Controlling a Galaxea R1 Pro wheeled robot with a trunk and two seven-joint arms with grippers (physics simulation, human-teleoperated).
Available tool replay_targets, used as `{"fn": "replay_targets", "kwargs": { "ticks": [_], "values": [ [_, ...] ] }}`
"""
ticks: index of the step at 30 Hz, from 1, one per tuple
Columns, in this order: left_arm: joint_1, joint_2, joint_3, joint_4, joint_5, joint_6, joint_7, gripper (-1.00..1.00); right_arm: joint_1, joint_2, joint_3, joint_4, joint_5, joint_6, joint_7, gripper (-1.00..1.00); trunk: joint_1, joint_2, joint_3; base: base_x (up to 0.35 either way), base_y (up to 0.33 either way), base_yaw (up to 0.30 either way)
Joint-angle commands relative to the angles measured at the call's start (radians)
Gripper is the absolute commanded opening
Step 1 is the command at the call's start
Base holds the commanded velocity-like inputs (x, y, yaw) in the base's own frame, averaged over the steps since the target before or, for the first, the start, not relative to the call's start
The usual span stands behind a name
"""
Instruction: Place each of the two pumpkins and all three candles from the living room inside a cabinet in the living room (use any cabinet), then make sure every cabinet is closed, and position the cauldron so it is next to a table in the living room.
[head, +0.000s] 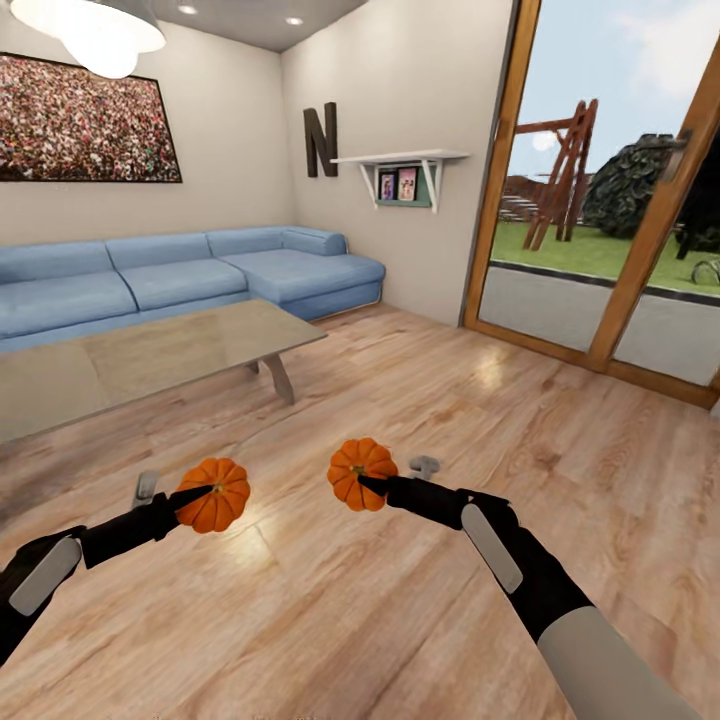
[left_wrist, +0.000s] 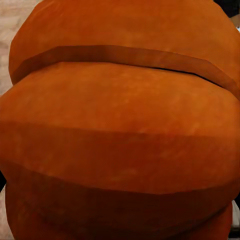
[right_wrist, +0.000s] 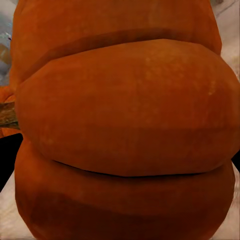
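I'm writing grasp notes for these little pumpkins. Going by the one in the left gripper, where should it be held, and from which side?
Grip across the round ribbed body, coming in from the side, as the left gripper does now with its pumpkin. The squat body gives two opposite flanks for the fingers, and the grooves between ribs should help stop it slipping. The stem looks too small to hold.

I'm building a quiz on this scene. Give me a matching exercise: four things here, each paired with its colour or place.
1. sofa
2. letter N
3. coffee table
4. left gripper

A. on the wall beside the shelf
B. blue
C. shut on a pumpkin
D. stands in front of the sofa

Pairs: 1-B, 2-A, 3-D, 4-C
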Motion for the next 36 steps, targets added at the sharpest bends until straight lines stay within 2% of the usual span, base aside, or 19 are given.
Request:
{"fn": "replay_targets", "kwargs": {
  "ticks": [1,36],
  "values": [
    [0.0,0.0,0.001,0.0,0.007,0.003,-0.001,-1.0,0.0,0.0,0.0,-0.001,-0.007,0.0,0.0,-1.0,0.0,0.0,0.0,0.0,0.0,0.293],
    [0.0,0.001,0.001,0.0,0.008,0.002,-0.002,-1.0,0.0,0.001,0.0,0.002,-0.009,0.0,0.0,-1.0,0.0,0.0,0.0,0.0,0.0,0.293]
  ]
}}
